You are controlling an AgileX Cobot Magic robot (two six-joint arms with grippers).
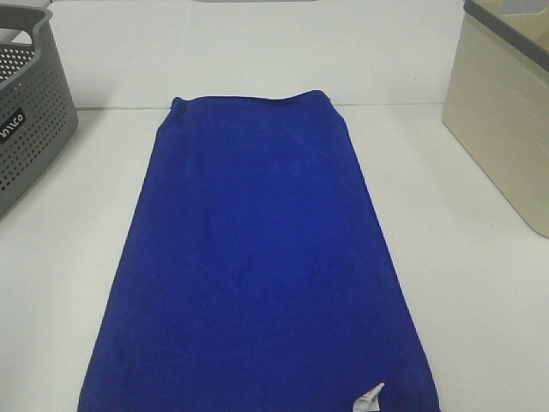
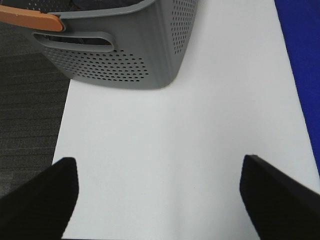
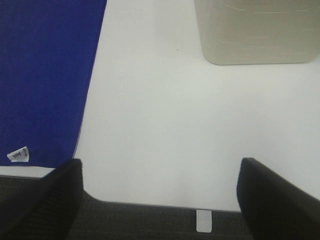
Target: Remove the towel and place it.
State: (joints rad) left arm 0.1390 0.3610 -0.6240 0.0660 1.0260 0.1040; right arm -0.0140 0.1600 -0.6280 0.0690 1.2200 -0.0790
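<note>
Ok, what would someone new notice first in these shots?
The deep blue towel spread flat down the middle of the white table, a small white tag at its near right corner. Flanking it are a grey perforated basket at far left and a beige bin at far right.

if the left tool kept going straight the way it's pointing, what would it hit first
Probably the bare white table first, since its open fingers angle down at it. Farther along that line stands the grey perforated basket. Depth is hard to judge.
</note>
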